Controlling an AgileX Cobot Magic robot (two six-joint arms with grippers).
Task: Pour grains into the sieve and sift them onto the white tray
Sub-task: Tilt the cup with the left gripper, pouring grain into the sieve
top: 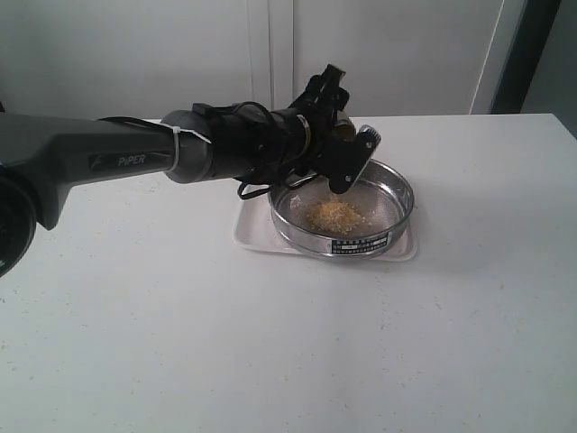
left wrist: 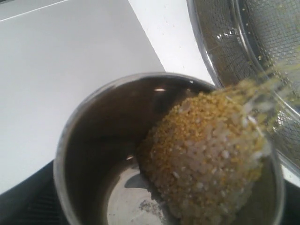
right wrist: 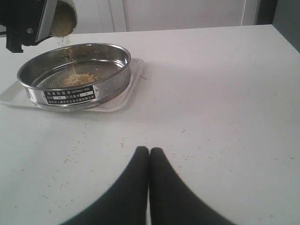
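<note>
The left arm (top: 135, 153) enters the exterior view at 9 o'clock and extends level toward 3 o'clock, ending just above centre. Its wrist (top: 270, 135) is rolled over, with black cabling (top: 257, 185) looped beneath it. The left gripper (top: 352, 158) points nearly level, toward the upper right, jaws clamped on a tilted steel cup (right wrist: 63, 18). The right gripper (right wrist: 149, 152) shows only in its own wrist view. Its two black fingers (right wrist: 136, 187) are pressed together along their inner edges and grip nothing.
</note>
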